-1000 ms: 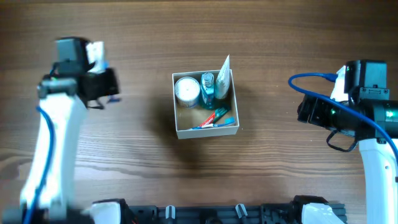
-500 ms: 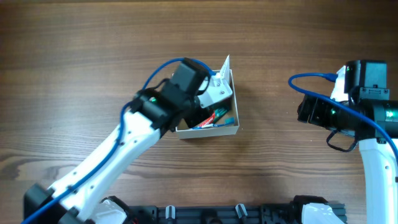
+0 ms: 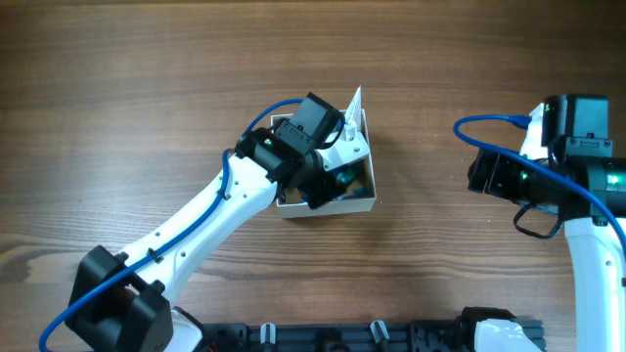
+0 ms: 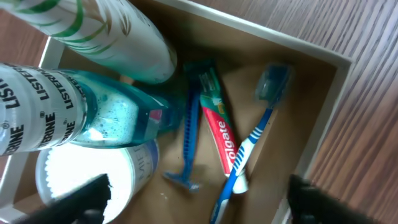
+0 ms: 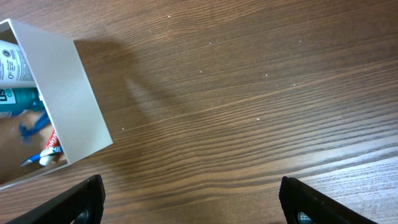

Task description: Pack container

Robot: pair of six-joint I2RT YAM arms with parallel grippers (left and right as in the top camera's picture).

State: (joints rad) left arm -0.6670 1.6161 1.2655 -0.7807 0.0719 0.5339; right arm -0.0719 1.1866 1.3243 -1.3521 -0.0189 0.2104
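Note:
The container (image 3: 373,176), a white-walled box with a tan floor, sits mid-table. My left gripper (image 3: 325,182) hangs over it, open, with nothing between its fingers. The left wrist view looks down past the left gripper (image 4: 199,208) into the container (image 4: 323,124). Inside lie a red-and-green toothpaste tube (image 4: 217,134), a blue toothbrush (image 4: 249,155), a blue razor (image 4: 188,143), a teal mouthwash bottle (image 4: 81,115), a white jar (image 4: 81,183) and a white-green tube (image 4: 112,31). My right gripper (image 5: 193,205) stands open above bare table, to the right of the container (image 5: 68,99).
The wooden table (image 3: 147,78) runs around the box on all sides. The white tube's crimped end (image 3: 354,98) pokes above the box's back wall. My right arm (image 3: 558,176) stays at the right edge. A black rail (image 3: 342,337) runs along the front.
My left arm has swung in from the far left to above the container and sits a little lower over it than half a second ago. The right arm has not moved.

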